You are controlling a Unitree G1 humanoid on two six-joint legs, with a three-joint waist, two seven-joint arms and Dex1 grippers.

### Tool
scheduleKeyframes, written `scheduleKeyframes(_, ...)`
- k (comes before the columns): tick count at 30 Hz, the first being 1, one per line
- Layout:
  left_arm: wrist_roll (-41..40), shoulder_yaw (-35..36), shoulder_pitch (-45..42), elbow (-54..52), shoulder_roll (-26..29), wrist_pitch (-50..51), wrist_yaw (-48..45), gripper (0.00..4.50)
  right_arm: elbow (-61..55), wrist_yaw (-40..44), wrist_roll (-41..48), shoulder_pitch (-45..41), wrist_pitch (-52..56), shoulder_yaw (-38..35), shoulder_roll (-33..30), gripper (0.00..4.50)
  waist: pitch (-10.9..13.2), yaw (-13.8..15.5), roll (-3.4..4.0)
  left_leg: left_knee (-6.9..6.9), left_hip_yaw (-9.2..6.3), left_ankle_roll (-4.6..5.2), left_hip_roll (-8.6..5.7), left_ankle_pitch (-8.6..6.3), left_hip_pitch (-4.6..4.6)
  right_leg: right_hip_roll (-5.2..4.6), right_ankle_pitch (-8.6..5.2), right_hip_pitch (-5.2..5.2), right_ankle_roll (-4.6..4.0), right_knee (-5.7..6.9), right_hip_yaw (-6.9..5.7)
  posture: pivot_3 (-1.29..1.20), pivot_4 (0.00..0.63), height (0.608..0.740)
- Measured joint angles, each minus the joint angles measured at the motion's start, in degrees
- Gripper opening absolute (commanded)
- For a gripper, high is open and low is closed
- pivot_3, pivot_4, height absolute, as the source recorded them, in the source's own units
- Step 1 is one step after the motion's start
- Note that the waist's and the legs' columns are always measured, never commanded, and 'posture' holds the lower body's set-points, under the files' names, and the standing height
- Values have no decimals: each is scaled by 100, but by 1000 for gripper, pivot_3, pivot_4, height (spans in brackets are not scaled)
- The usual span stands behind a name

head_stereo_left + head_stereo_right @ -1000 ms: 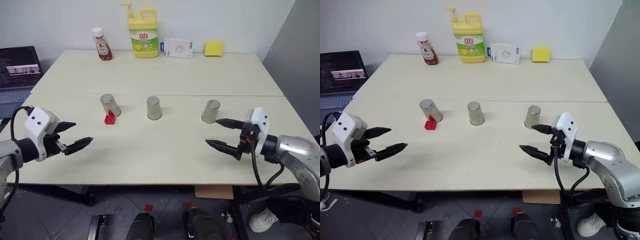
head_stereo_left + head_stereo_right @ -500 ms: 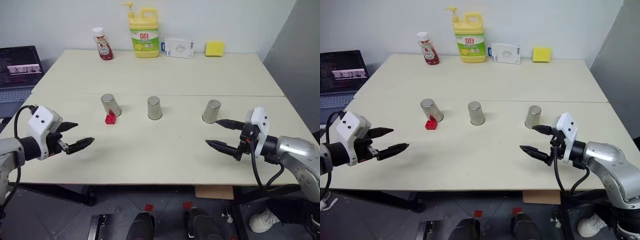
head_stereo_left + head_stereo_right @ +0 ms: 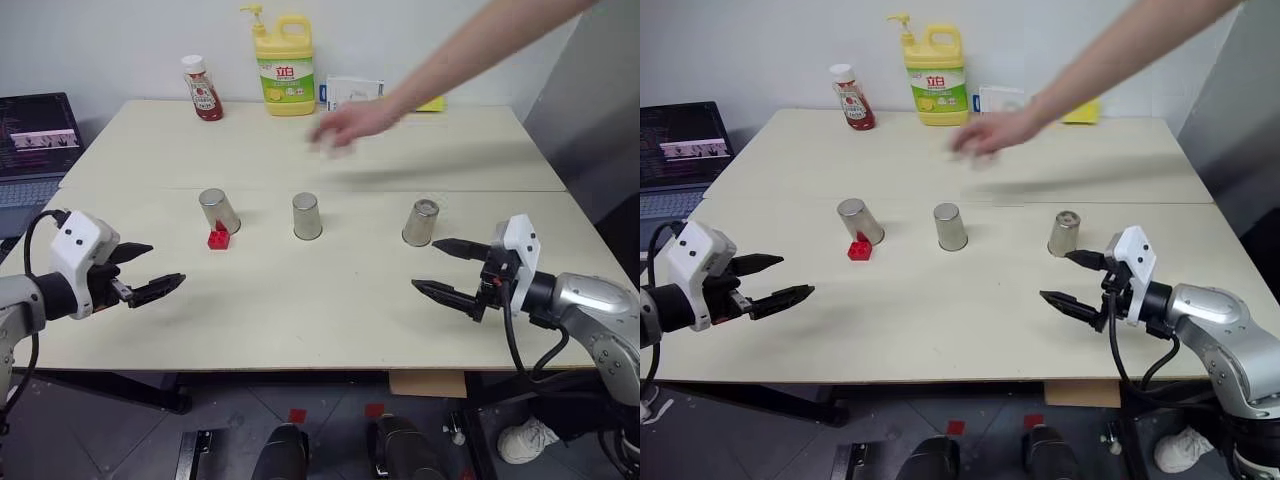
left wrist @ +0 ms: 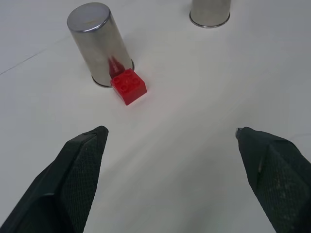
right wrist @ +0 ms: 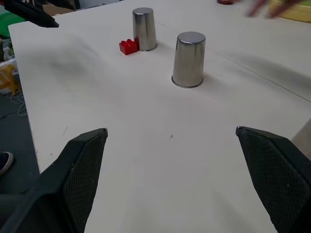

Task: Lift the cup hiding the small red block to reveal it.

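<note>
A person's hand (image 3: 345, 127) reaches in from two o'clock; at twelve stand a ketchup bottle (image 3: 202, 88) and detergent jug (image 3: 281, 64).

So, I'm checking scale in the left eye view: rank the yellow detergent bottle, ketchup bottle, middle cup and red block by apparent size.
1. Yellow detergent bottle.
2. Ketchup bottle, though it stands farther back than the cup.
3. Middle cup.
4. Red block, clearly smallest.

Three cups (image 3: 306, 216) are shiny brushed metal; the red block (image 4: 128, 86) is glossy plastic; the table (image 3: 300, 300) is matt.
</note>
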Motion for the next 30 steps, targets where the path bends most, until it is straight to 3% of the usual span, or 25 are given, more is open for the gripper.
scheduleKeyframes(30, -2, 123, 138, -1, 0, -24, 16, 4466, 109, 140, -32, -106, -17, 11, -1, 4500, 0, 0, 0, 0, 0, 0, 0, 0, 0, 0, 0, 0, 0, 0, 1, 0, 150, 740)
